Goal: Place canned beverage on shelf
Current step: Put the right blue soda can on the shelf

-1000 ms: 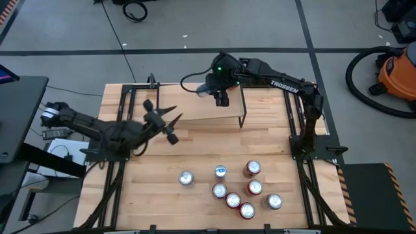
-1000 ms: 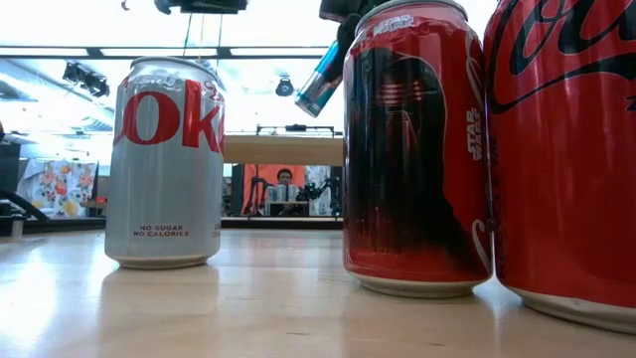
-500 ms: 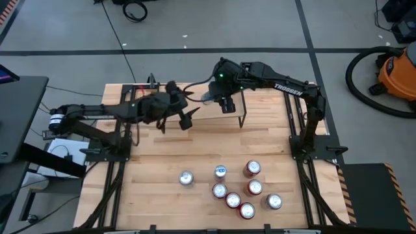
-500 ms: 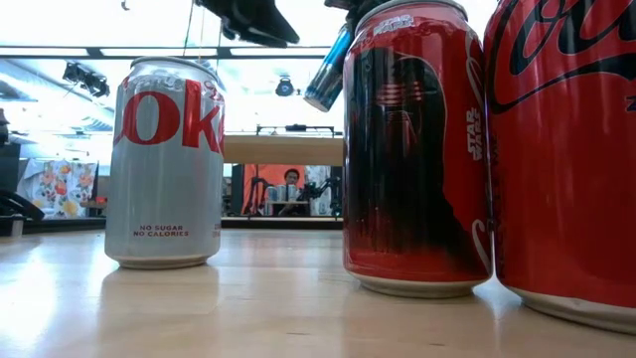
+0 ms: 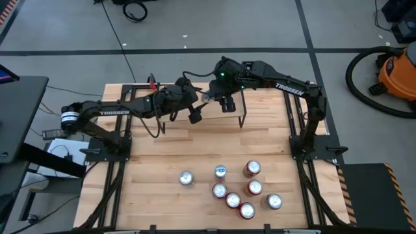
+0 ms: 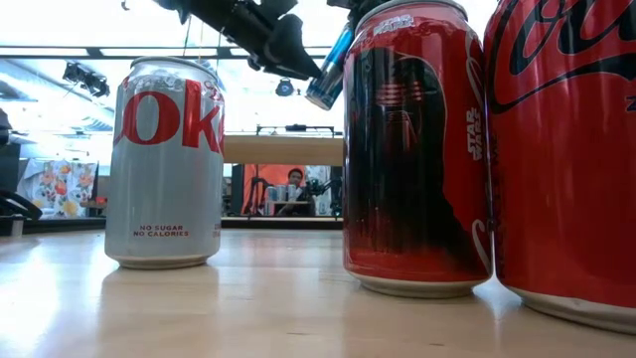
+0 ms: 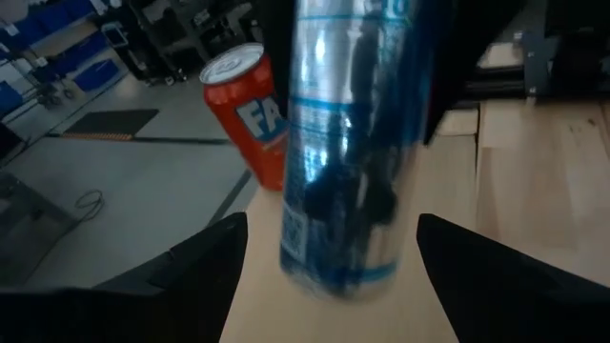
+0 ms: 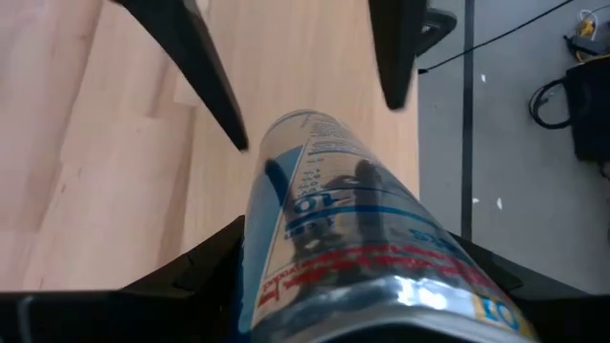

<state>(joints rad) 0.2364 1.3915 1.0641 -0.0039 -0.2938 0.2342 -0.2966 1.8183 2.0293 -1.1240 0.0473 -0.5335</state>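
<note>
Right pincer clenched around blue can, left pincer spread beside it, shelf mostly hidden.

Blue can tilted above light-wood shelf

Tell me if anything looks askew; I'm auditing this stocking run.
The blue-and-silver drink can is steeply tilted, not upright, held by the right gripper above the light-wood shelf, with the open left gripper straddling it.
</note>
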